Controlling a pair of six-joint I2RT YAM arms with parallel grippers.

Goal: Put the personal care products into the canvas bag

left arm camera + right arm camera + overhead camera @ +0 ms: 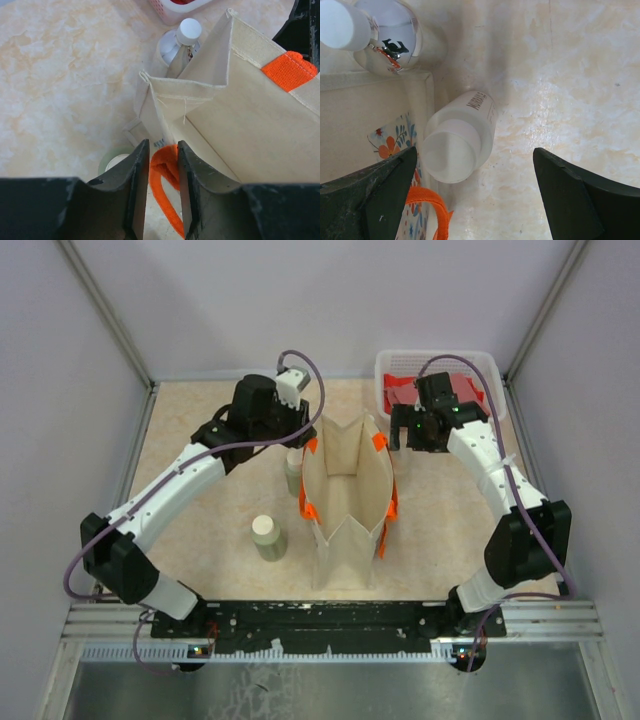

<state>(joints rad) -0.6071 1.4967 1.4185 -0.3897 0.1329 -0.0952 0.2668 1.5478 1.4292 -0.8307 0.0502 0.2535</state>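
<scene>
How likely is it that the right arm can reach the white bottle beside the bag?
Probably yes: the right tool is open above the white bottle, one finger either side, though the canvas bag stands close beside it.

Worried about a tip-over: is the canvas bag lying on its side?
No, the canvas bag stands upright, its mouth open toward the overhead camera.

Canvas bag [345,468] mid-table; bottle [293,471] beside its left wall; another bottle [268,537] front-left; basket [440,355] behind-right.
</scene>
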